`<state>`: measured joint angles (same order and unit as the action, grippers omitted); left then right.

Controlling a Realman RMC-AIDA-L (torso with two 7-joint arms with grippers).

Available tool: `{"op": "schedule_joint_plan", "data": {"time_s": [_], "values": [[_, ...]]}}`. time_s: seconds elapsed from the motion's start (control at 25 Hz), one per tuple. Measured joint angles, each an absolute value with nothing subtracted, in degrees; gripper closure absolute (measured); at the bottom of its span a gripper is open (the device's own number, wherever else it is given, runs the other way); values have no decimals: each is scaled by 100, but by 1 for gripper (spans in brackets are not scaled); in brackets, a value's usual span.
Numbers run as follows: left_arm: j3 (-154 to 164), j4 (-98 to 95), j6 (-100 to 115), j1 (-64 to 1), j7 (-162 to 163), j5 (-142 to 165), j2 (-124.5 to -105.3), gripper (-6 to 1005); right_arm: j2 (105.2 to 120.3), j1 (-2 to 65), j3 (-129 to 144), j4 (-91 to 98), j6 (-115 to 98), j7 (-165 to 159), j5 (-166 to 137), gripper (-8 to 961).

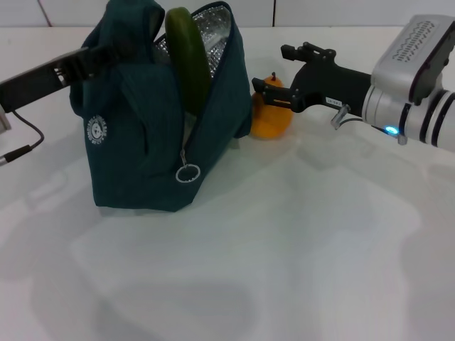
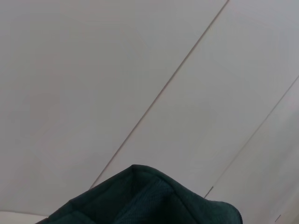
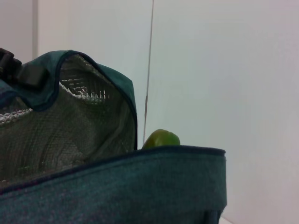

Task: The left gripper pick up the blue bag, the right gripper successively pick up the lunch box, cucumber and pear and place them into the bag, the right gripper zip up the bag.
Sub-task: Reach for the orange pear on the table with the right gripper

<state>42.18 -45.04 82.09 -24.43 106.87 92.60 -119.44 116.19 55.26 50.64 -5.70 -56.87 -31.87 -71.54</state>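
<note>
The blue bag (image 1: 142,149) stands open on the table, its silver lining showing. The cucumber (image 1: 188,57) stands upright in it with its top sticking out. My left gripper (image 1: 96,60) reaches in from the left, shut on the bag's top edge and holding it up. The pear (image 1: 270,121) sits on the table just right of the bag. My right gripper (image 1: 272,69) is open right at the pear's top, one finger across it. The lunch box is hidden. The right wrist view shows the bag's rim (image 3: 117,182) and the cucumber tip (image 3: 161,138). The left wrist view shows mostly pale wall, with a bit of bag fabric (image 2: 140,200) at the bottom.
The white table (image 1: 284,249) stretches in front of and to the right of the bag. A black cable (image 1: 21,138) runs along the left edge. The zipper's ring pull (image 1: 187,173) hangs on the bag's front. A pale wall stands behind.
</note>
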Motion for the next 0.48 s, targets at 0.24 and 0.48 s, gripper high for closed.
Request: {"op": "schedule_joint_plan", "data": {"time_s": [0.24,0.48], "values": [[4220,-4504,8209,-2461,10687,9260,-11943,961,11619,5560,5032,-623,-5750,-3194,-7160,143],[4235,-4505,8209,-2469,10687,9260,-11933,961,11620,5594,5027,-686,-5721,-3227,-7164,248]]}}
